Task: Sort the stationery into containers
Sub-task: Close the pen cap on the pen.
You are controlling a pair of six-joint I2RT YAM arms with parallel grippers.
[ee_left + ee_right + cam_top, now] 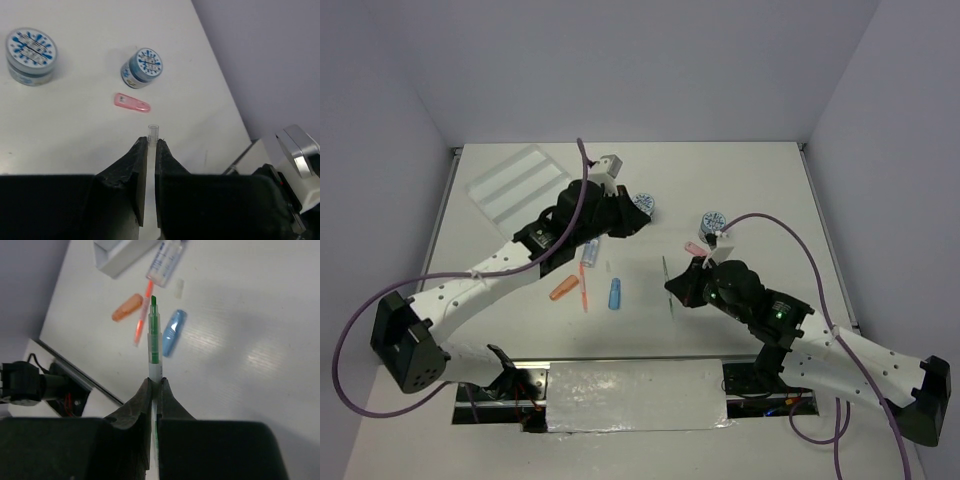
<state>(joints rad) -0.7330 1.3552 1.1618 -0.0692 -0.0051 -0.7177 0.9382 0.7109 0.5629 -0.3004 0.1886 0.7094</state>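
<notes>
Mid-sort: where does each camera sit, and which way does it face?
Top external: above and behind, looking down on the table, tray and both arms.
Left wrist: looks past the left gripper, shut on a thin clear piece, toward two pots and the pink cap.
Right wrist: looks past the right gripper, shut on the green pen, toward the orange cap and blue cap.
Shared: top and left wrist both show the pots and pink cap.

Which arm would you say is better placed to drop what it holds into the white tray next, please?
Probably the left. The left gripper, shut on a thin clear piece, is close to the tray, which lies on that arm's side. The right gripper, shut on the green pen, is much farther from it.
</notes>
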